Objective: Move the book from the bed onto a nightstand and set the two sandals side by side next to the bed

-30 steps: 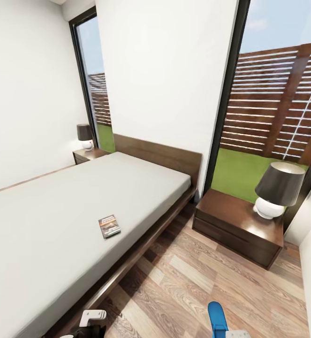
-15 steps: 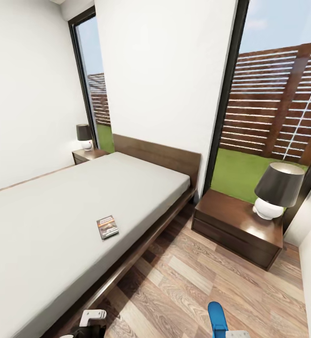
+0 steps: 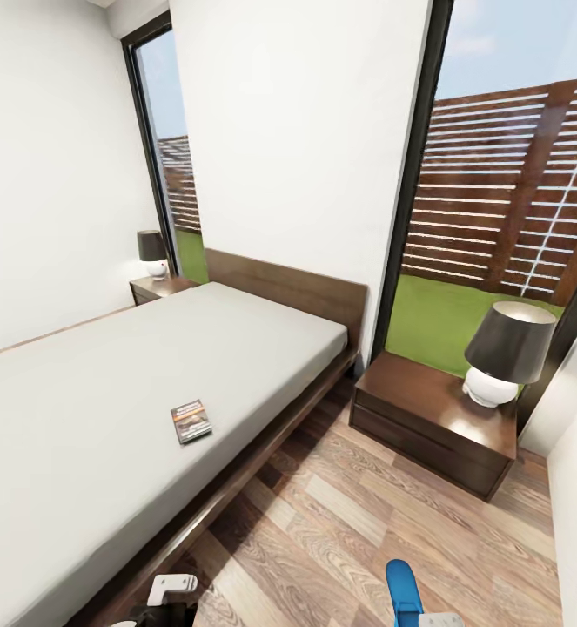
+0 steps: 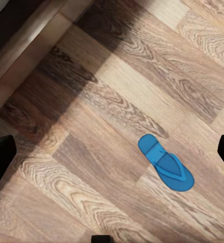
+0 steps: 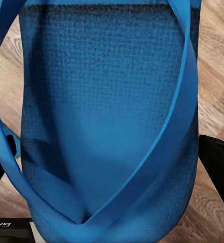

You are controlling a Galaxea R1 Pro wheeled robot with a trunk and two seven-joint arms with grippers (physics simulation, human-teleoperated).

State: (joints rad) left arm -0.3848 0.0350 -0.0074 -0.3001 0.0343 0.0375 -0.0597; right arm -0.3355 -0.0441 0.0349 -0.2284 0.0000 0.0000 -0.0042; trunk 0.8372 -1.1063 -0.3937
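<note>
The right hand [image 5: 112, 202] pinches one light, floppy sandal [image 5: 107, 111]; the other sandal [image 4: 165, 163] lies near the bed [image 3: 105, 383], best gripped by its sole edge.

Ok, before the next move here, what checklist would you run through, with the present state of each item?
1. Right gripper grips one sandal: ok, its sole sits between the dark fingers.
2. Second sandal located: ok, it lies flat on the wood floor, apart from the bed frame.
3. Left gripper free: ok, open above the floor with nothing between its fingers.
4. Book off the bed: not ok, it lies on the mattress.
5. Nightstand has bare top for the book: ok, beside the lamp.
6. Sandals side by side: not ok.
</note>
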